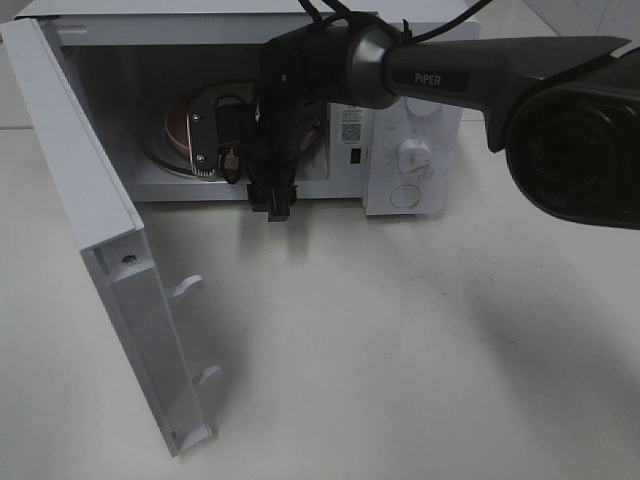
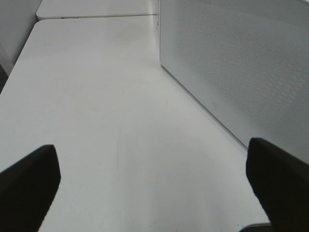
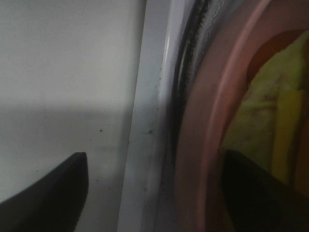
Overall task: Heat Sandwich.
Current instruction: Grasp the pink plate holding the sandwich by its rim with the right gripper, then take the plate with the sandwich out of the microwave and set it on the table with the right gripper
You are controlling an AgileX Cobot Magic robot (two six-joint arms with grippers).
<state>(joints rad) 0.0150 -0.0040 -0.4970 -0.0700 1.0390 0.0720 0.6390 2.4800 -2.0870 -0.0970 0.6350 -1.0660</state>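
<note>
Surroundings: I have the microwave (image 1: 130,110) with its door (image 1: 90,190) swung out, well off to one side of the right pincer (image 3: 154,154). The control panel (image 1: 437,190) stands near on the pincer's other side.
In the way: from the high camera, my right arm's wrist covers most of the cavity mouth. Only a slice of the pink plate (image 1: 177,130) shows past it.
Right pincer: fingers spread wide, gripping nothing. The plate's rim and a white ridge of the oven lie between them.
Left pincer (image 2: 152,145): spread wide and empty, above the table (image 2: 96,96), with the microwave's perforated side wall (image 2: 231,63) off one finger.
Sandwich, place: the sandwich (image 3: 263,106) lies on the pink plate inside the microwave.
Sandwich, heading: only a yellow patch and an orange-brown strip show, so I cannot tell its long axis or which way it points.
Sandwich to pincer: it lies just ahead of one right finger, which overlaps it in the wrist view. I cannot tell whether they touch.
</note>
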